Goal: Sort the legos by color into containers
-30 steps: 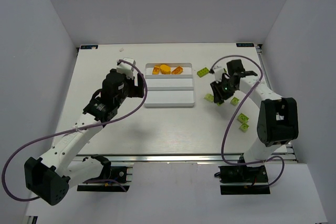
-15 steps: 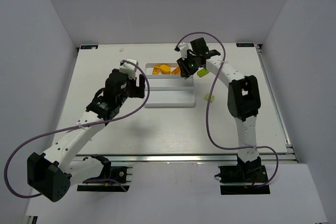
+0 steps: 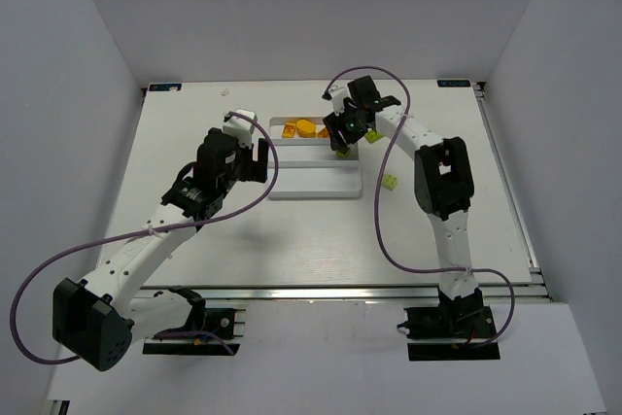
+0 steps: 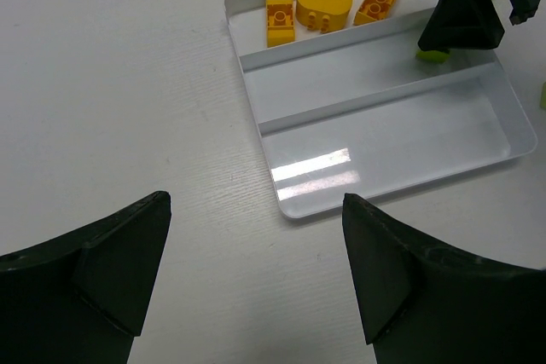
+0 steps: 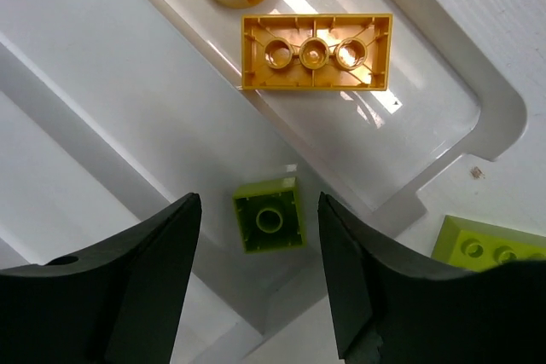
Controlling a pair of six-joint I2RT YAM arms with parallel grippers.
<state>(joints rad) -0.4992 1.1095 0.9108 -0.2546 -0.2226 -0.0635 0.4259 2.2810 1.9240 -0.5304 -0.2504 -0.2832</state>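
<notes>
Your right gripper [image 3: 341,138] hangs with its jaws spread straight over the small lime brick [image 5: 269,216]. That brick lies stud-side down in the middle compartment of the tray [image 4: 241,66], near the end wall, clear of both fingers and not gripped. A second lime brick [image 5: 486,249] sits on the tabletop just outside the tray's corner, close off this gripper's side. Your left gripper [image 4: 256,204], wide open and empty, hovers past the tray's opposite end, so the right arm is nearer.
</notes>
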